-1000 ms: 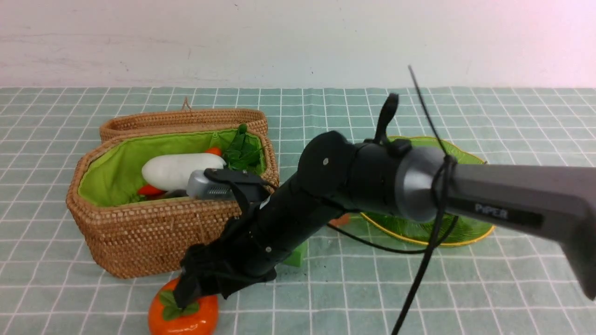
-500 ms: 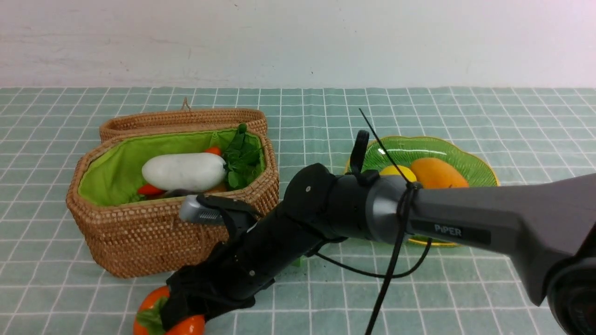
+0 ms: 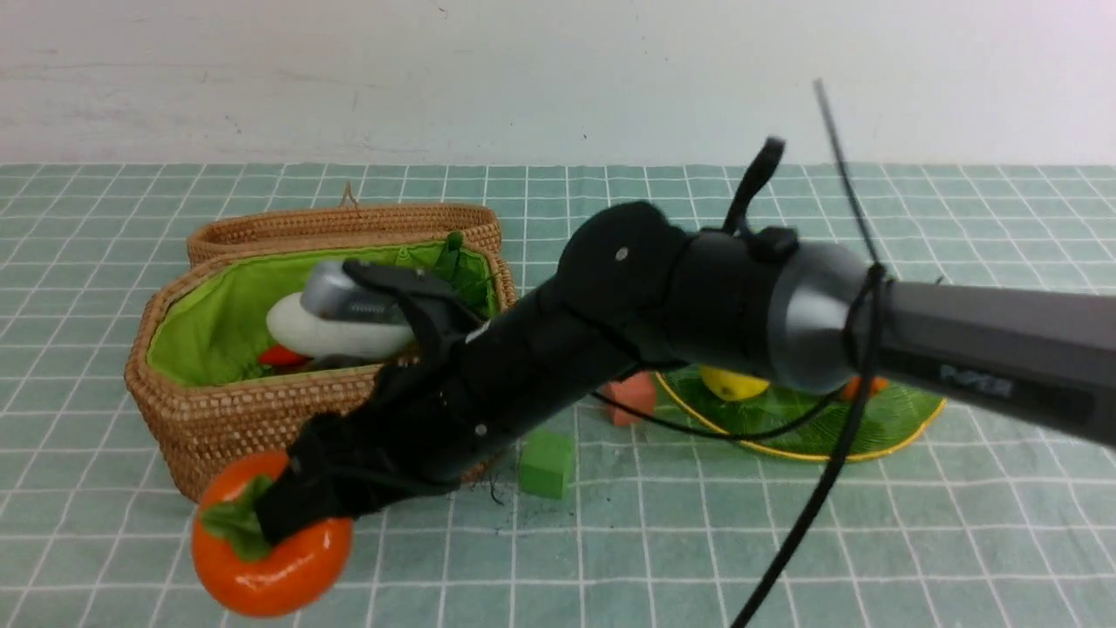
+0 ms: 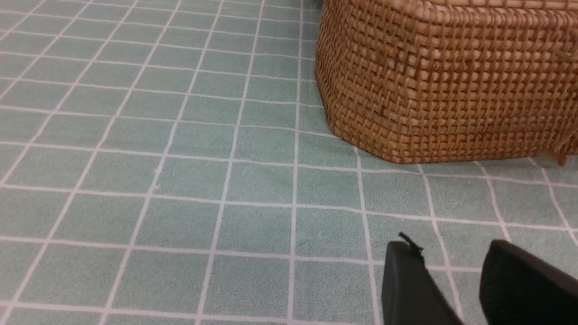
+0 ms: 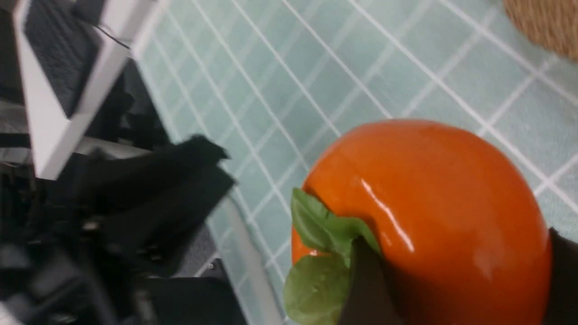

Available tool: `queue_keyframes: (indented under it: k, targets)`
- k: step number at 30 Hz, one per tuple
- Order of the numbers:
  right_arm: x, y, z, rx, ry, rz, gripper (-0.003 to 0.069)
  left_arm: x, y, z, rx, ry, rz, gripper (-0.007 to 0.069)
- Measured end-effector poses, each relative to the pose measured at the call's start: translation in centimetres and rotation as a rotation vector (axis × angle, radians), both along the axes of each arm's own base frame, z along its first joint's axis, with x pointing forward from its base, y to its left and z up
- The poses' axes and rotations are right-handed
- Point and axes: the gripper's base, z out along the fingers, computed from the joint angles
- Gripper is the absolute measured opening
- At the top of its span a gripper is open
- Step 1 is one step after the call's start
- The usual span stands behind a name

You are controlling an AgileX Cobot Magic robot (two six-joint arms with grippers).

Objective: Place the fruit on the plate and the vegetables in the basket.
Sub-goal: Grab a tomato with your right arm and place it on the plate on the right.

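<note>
My right gripper (image 3: 281, 516) is shut on the round orange-red persimmon (image 3: 283, 569), a fruit with a green leafy cap, and holds it above the cloth in front of the basket's near left corner. The right wrist view shows the persimmon (image 5: 429, 194) filling the space between the black fingers (image 5: 363, 289). The wicker basket (image 3: 261, 410) holds a white radish (image 3: 301, 336) and a red chili (image 3: 279, 355), both partly hidden by my arm. The green plate (image 3: 881, 432) lies at the right with a lemon (image 3: 731, 385) and part of a mango (image 3: 863, 386). My left gripper (image 4: 447, 250) hovers open near the basket (image 4: 451, 81).
A salmon-pink cube (image 3: 629, 398) and a green cube (image 3: 547, 465) sit on the checked cloth between basket and plate. The basket's wicker lid (image 3: 340, 225) lies open behind it. My right arm (image 3: 697, 296) crosses in front of the plate and a loose black cable (image 3: 811, 515) hangs from it.
The right gripper closed on the persimmon, then rose and moved left with it, lifting it off the cloth. The arm now covers part of the plate again.
</note>
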Motion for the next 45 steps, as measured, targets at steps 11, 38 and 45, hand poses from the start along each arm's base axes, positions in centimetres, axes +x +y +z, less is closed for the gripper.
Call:
queue_keyframes:
  k: [11, 38, 45]
  targets:
    - [4.1, -12.1, 9.7, 0.102, -0.163, -0.222, 0.0442, 0.0, 0.0, 0.0, 0.0, 0.0, 0.0, 0.0239]
    - [8.3, -31.6, -4.9, -0.176, 0.104, -0.875, 0.0442, 0.0, 0.0, 0.0, 0.0, 0.0, 0.0, 0.0239]
    - [8.5, -31.6, -5.4, -0.165, 0.142, -0.893, 0.0596, 0.0, 0.0, 0.0, 0.0, 0.0, 0.0, 0.0239]
